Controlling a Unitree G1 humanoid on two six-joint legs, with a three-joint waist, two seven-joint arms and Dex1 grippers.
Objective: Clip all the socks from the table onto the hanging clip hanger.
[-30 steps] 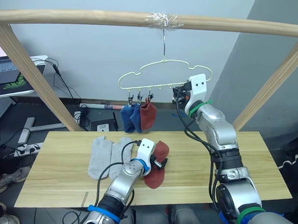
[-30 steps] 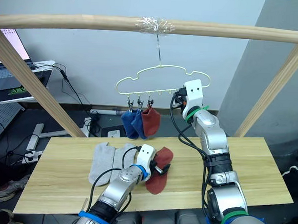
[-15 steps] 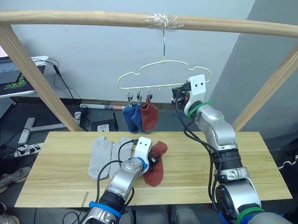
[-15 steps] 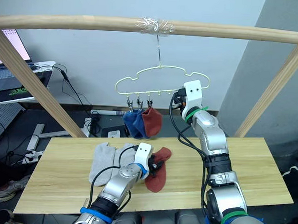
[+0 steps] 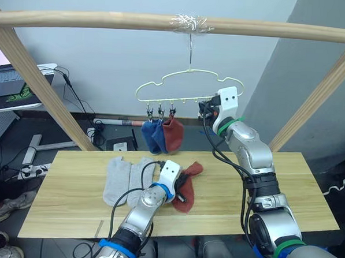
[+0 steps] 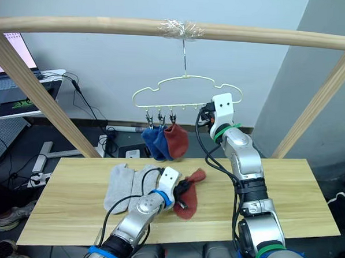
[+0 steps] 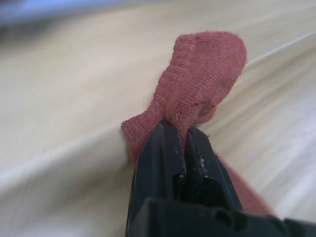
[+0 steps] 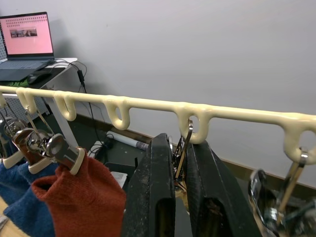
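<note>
the left gripper [image 7: 180,140] has its jaws pinched tight on a rust red sock [image 5: 188,185], bunching the fabric so one end stands up off the counter [image 5: 285,187] while the rest trails on the wood. 2 light grey socks [image 5: 126,178] lie flat side by side just beside it, on the robot's left. the right gripper [image 8: 180,153] is raised at the clip hanger [image 5: 180,86], its jaws narrow around the wire of a metal clip [image 8: 183,148] hanging from a loop of the pale yellow rail. on the hanger's left half 2 blue socks [image 5: 152,135] and 1 red sock [image 5: 172,133] hang clipped together. the hanger hooks over a wooden pole [image 5: 109,20].
</note>
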